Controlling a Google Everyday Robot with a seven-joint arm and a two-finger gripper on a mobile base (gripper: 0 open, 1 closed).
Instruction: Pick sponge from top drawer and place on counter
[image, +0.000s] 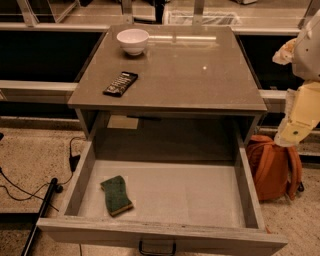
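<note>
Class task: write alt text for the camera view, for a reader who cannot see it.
A green sponge lies front-left in the open drawer, beneath a counter holding a white bowl and a black bar. The gripper hangs at the right edge, above an orange backpack.

On your counter (200, 75) you have a white bowl (133, 40) near the far left corner. A black remote-like bar (120, 83) lies slantwise by the left edge, well apart from the bowl. Your gripper (294, 131) hangs off the counter's right side, not touching it.
</note>
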